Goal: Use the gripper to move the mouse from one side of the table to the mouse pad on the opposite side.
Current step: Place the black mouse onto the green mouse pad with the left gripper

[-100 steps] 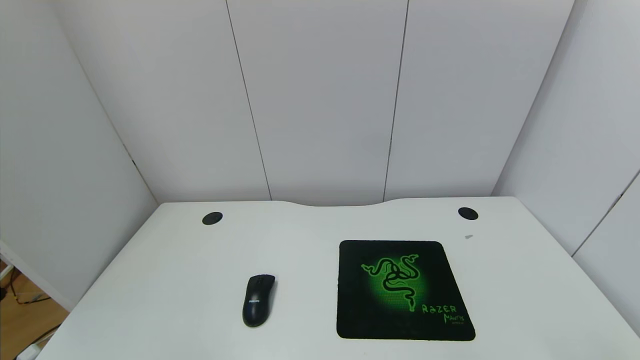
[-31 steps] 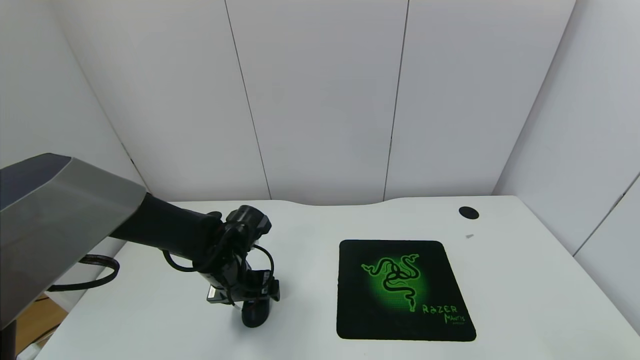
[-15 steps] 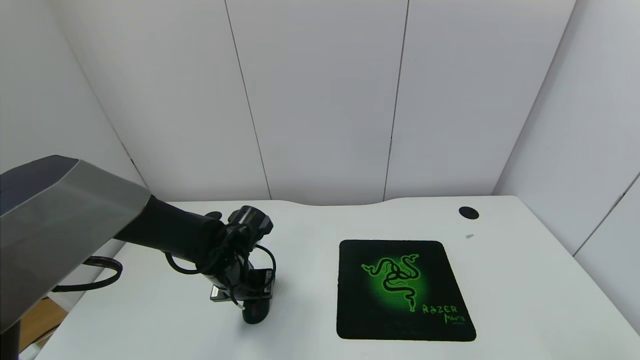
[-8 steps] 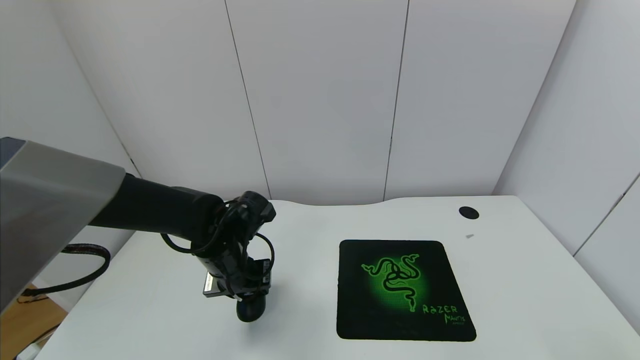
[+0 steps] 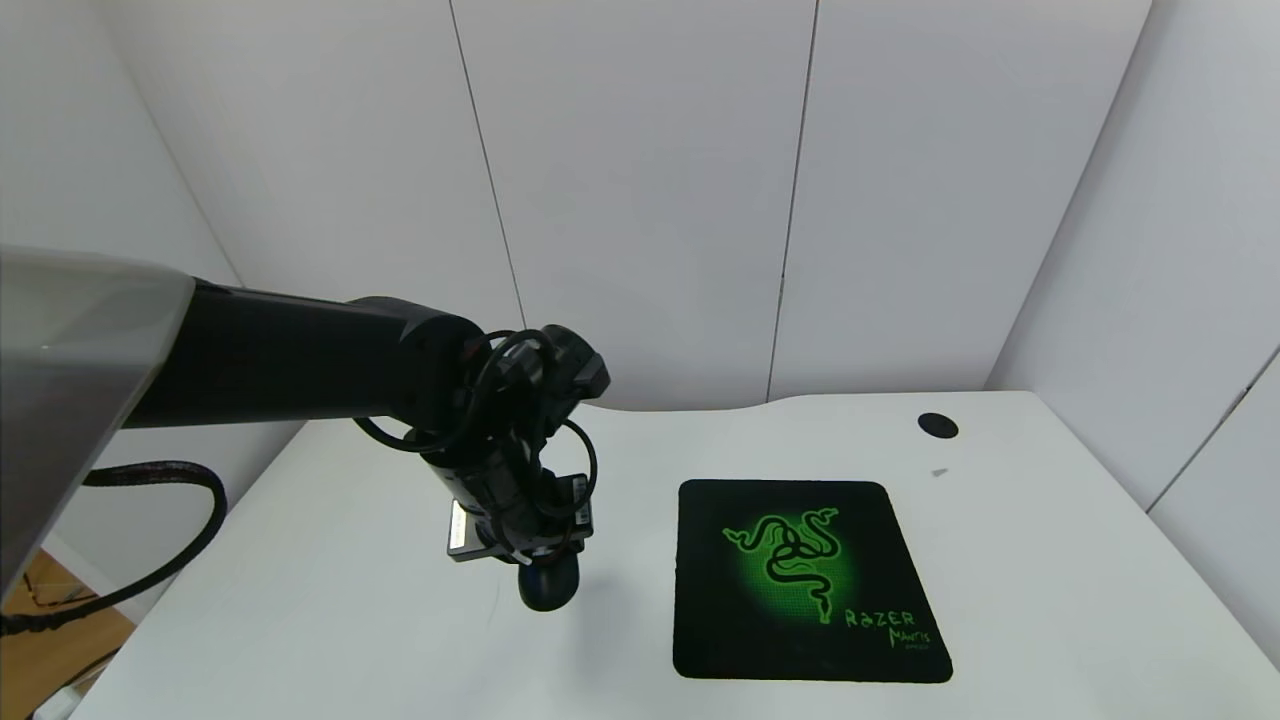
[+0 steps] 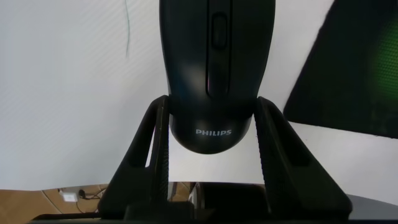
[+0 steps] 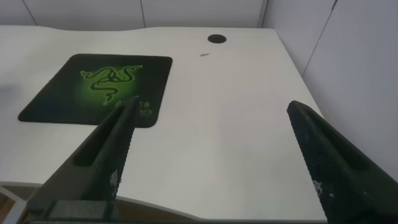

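While the mouse [image 5: 548, 588] hangs off the table [image 5: 330, 610] in my left gripper [image 5: 535, 560], I judge the pick-up done and the carry only begun: the mouse pad [image 5: 800, 580] sits well apart to the right, with bare white desk between it and the load, so the crossing, the lowering and the release all remain. From the left wrist view the two black fingers [image 6: 149, 149] close on the flanks of the mouse's rear end, the end with the white lettering, and the rest of the body juts out beyond the fingertips, pointing away toward the back of the table (a narrow grip on a glossy shell, so I would expect it to slip if I swing fast). A corner of the pad shows beside the mouse in that view. My right gripper [image 7: 211, 155] hovers parked near the table's right front edge, fingers spread wide and holding nothing, with the pad and a round cable hole [image 7: 216, 38] beyond it.
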Tool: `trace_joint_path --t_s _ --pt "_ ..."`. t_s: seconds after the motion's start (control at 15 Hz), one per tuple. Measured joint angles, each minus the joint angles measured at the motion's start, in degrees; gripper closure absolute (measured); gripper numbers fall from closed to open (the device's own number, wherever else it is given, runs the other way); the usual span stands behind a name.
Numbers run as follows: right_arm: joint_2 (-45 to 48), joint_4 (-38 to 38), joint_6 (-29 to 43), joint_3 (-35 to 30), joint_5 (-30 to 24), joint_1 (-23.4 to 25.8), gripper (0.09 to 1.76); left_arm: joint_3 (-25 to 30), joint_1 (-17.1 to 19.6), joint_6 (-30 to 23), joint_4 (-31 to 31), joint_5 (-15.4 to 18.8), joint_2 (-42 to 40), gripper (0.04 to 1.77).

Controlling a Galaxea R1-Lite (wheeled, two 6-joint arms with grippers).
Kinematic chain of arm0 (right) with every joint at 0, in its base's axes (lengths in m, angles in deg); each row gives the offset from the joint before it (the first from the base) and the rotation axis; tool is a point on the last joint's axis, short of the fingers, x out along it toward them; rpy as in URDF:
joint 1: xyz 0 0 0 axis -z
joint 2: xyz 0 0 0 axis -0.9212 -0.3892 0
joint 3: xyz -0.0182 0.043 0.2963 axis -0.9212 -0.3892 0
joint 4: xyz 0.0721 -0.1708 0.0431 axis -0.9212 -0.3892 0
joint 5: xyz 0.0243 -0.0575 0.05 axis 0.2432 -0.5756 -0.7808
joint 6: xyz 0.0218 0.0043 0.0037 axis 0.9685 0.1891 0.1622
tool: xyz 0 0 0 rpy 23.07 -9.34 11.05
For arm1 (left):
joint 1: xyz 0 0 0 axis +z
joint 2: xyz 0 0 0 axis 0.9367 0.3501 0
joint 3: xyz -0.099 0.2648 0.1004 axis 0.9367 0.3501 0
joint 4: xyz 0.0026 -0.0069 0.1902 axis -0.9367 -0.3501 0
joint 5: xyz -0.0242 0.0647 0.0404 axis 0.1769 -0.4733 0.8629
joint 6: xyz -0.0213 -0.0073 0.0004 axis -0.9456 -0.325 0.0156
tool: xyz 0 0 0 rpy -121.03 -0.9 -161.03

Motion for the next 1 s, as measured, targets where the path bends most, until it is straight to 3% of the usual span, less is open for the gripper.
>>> trace_joint_path --t_s 0.53,1.0 --pt "0.0 0.0 0.0 0.0 0.0 0.0 0.14 -7.0 -10.3 -5.6 0.3 -6.3 1.2 0.94" --pt "0.0 0.0 0.0 0.0 0.0 0.0 0.14 -23.2 -15.7 -7.8 -5.5 -6.1 10.2 0.94"
